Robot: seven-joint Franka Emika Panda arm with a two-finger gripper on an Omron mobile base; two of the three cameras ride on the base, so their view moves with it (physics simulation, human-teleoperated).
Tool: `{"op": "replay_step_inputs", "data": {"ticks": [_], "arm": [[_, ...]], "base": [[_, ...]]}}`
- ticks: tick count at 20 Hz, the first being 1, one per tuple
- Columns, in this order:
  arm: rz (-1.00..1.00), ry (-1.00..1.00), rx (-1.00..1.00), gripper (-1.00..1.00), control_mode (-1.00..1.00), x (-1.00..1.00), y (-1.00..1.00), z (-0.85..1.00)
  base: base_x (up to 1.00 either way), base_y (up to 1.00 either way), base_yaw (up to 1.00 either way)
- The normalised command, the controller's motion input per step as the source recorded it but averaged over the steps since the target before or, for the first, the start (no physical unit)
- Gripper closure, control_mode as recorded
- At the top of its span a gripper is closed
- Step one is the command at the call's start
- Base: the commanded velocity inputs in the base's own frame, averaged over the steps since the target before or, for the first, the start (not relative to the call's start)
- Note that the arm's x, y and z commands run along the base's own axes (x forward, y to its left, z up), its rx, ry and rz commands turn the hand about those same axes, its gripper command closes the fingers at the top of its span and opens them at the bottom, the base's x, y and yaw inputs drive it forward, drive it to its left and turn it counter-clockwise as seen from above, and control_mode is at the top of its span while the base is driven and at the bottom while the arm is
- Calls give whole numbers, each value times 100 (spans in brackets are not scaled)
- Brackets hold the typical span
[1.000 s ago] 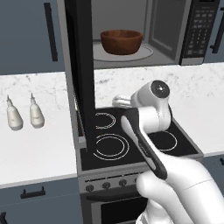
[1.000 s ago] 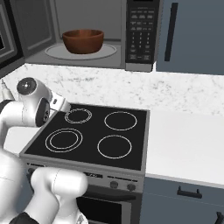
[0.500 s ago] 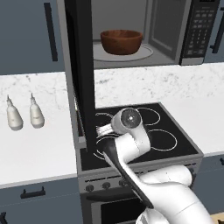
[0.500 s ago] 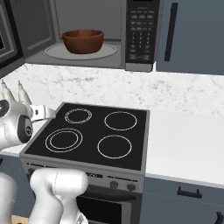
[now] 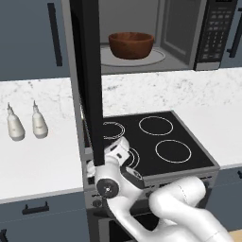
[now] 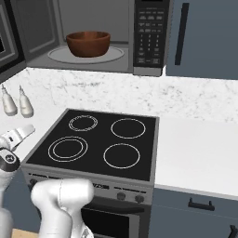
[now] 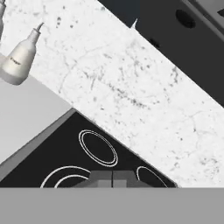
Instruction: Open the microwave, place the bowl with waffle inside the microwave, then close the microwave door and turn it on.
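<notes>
while pincer low, bowl above

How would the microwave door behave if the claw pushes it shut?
The microwave door stands wide open, edge-on in the left base view, and looks stiff, so it should probably swing as one rigid panel. It is wide with a large window, likely heavy. The bowl sits well inside on the turntable, probably clear of it.

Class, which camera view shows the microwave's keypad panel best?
The right base view: the keypad panel faces the camera, buttons visible. The left base view shows it at a slant, partly cut off. The hand view shows stove and counter.
</notes>
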Motion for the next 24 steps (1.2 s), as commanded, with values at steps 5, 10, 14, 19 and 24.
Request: {"op": "replay_step_inputs", "data": {"ticks": [5, 10, 14, 19, 24], "arm": [[0, 0, -28, 100, -100, -62, 91, 100], [0, 13, -41, 100, -100, -29, 100, 44], [-4, 2, -53, 100, -100, -1, 100, 0], [-8, -24, -54, 100, -100, 0, 91, 3], [-13, -51, -45, 100, -100, -2, 38, 33]], "base": [[0, 0, 0], [0, 0, 0], [0, 0, 0], [0, 0, 0], [0, 0, 0]]}}
